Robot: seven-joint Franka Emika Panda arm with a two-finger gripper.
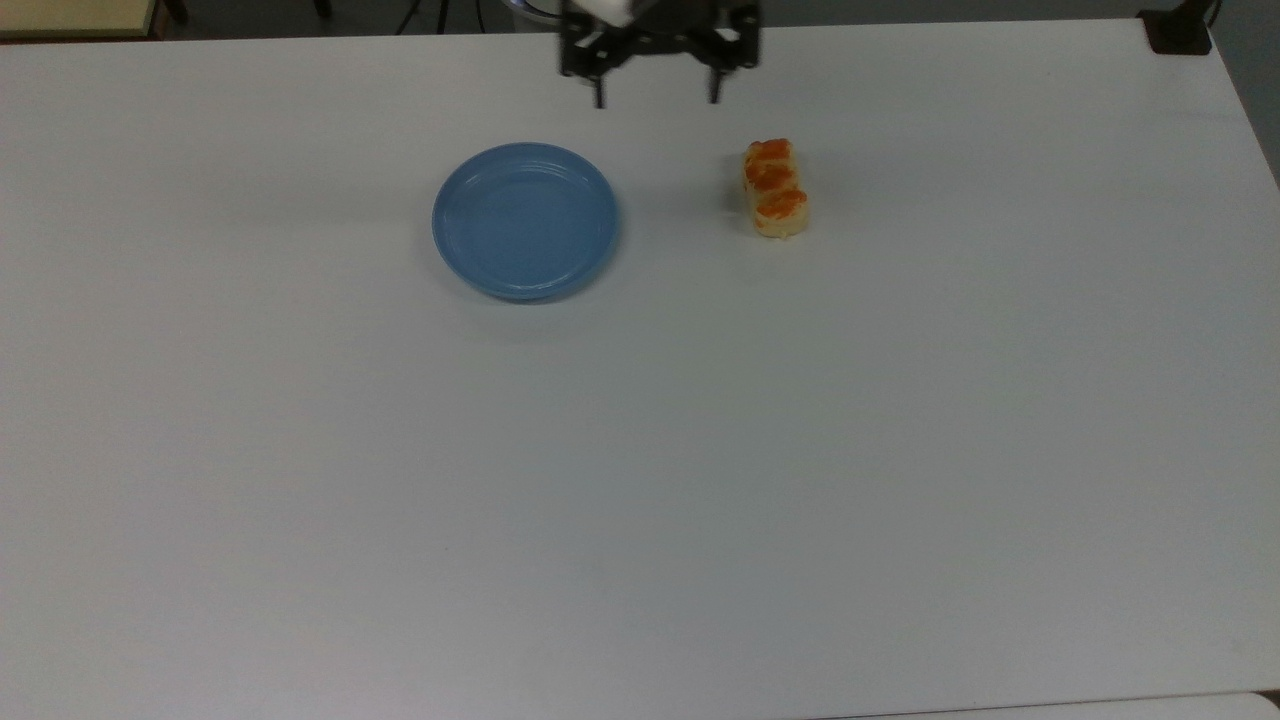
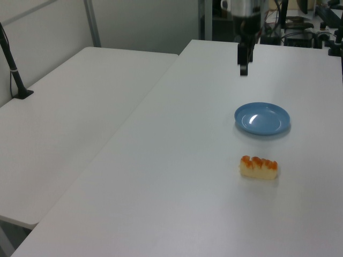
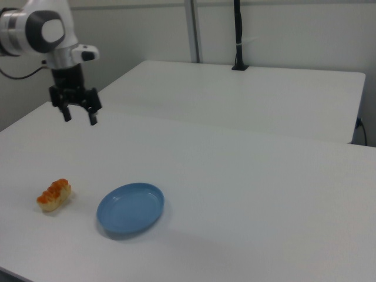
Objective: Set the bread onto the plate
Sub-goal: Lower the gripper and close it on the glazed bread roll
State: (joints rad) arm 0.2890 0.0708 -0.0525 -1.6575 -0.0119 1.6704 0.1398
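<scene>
Top view's upper centre is where the black two-finger gripper [image 1: 655, 98] is seen, fingers spread and empty, while the small pale-yellow, orange-glazed bread [image 1: 775, 188], right of the round blue plate [image 1: 525, 221], is judged light, soft, best pinched gently across its narrow sides.
</scene>
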